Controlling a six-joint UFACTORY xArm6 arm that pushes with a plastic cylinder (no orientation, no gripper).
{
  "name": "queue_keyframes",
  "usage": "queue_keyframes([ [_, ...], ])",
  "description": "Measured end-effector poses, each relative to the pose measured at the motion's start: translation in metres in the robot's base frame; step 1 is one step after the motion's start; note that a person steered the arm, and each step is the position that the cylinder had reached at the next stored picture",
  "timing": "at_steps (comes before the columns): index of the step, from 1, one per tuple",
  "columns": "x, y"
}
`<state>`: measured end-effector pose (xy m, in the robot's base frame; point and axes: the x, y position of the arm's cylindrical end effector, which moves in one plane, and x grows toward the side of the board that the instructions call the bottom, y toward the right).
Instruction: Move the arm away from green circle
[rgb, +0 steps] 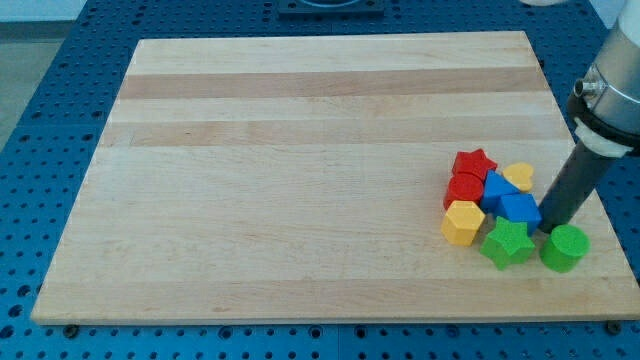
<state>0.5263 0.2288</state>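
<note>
The green circle (565, 247) is a round green block near the board's bottom right corner. My tip (548, 228) is the lower end of a dark rod that comes down from the view's upper right. It stands just above and left of the green circle, touching or nearly touching it, and right beside the lower blue block (520, 208). A green star (507, 243) lies left of the green circle.
The other blocks are bunched left of my tip: a red star (474, 162), a red block (463, 189), a blue block (498, 186), a yellow heart (518, 175) and a yellow hexagon (463, 221). The wooden board's (300, 150) right edge runs close by.
</note>
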Motion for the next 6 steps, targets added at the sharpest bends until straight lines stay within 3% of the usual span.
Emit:
queue_keyframes([
  [1,-0.063,0.02],
  [2,-0.161,0.04],
  [3,-0.205,0.033],
  [4,-0.171,-0.042],
  [6,-0.167,-0.076],
])
